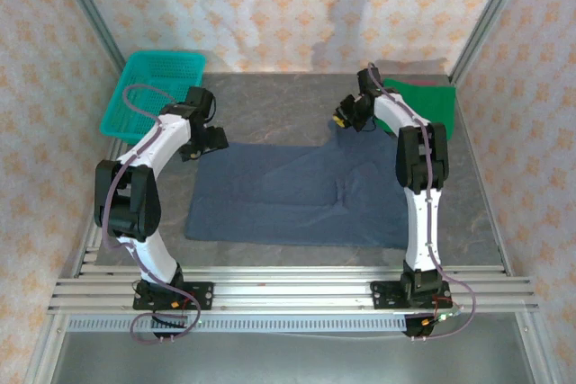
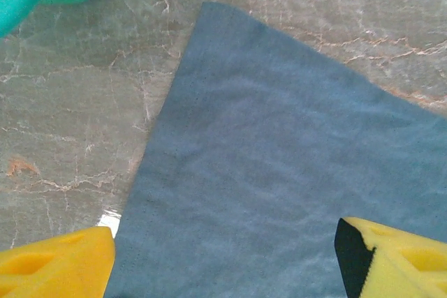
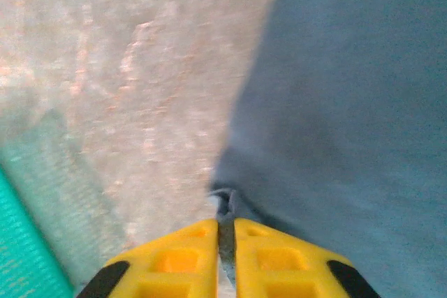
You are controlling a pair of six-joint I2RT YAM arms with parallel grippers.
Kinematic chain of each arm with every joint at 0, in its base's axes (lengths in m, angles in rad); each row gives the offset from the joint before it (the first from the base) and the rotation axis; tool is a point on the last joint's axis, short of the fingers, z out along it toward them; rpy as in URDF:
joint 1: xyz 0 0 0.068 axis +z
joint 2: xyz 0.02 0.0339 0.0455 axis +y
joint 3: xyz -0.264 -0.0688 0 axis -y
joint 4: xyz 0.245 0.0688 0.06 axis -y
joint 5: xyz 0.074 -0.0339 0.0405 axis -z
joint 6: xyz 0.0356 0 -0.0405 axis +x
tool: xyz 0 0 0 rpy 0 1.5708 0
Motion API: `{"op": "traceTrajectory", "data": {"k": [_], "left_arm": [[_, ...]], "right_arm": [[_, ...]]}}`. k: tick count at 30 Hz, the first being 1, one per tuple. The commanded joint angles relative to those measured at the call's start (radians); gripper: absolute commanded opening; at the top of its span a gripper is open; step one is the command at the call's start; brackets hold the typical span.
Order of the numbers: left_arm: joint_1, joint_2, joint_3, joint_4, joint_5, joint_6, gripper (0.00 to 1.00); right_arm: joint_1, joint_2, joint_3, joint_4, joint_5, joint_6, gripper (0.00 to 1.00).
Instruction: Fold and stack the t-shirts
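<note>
So the dark blue t-shirt (image 1: 288,191) is laid flat on the table (image 1: 270,105), long axis running left to right, with the green t-shirt (image 1: 421,96) parked at the far right corner. The blue one's far-right corner is pinched in the closed right gripper (image 3: 225,232), while the left gripper (image 2: 223,259) is held wide open just above the far-left corner, which probably gets grabbed next.

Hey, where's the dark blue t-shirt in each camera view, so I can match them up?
Top external: dark blue t-shirt spread flat across the table's middle.
Left wrist: its corner points up; cloth covers right and lower centre.
Right wrist: t-shirt covers the right half, edge meeting the right claw.
Shared landmark: grey marbled tabletop bordering the cloth.
</note>
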Motion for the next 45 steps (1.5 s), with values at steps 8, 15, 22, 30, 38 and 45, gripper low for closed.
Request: {"op": "traceTrajectory", "data": {"k": [8,15,22,30,38,45], "left_arm": [[0.006,0.024,-0.013,-0.007,-0.048,-0.02,0.83],[0.005,0.066,0.025,-0.019,-0.065,-0.025,0.83],[-0.004,0.092,0.059,-0.021,-0.062,-0.03,0.83],[-0.011,0.106,0.1,-0.035,-0.053,-0.037,0.83],[-0.012,0.109,0.108,-0.043,-0.065,-0.045,0.82],[-0.013,0.128,0.126,-0.051,-0.092,-0.053,0.82]], "right_arm": [[-0.072,-0.057,0.076,-0.11,0.113,-0.074,0.43],[-0.078,0.061,0.31,-0.351,0.293,-0.242,0.43],[-0.078,0.161,0.437,-0.367,0.35,-0.355,0.43],[-0.078,0.272,0.564,-0.338,0.349,-0.422,0.42],[-0.078,0.347,0.61,-0.344,0.319,-0.426,0.38],[-0.076,0.365,0.591,-0.349,0.283,-0.425,0.25]]}}
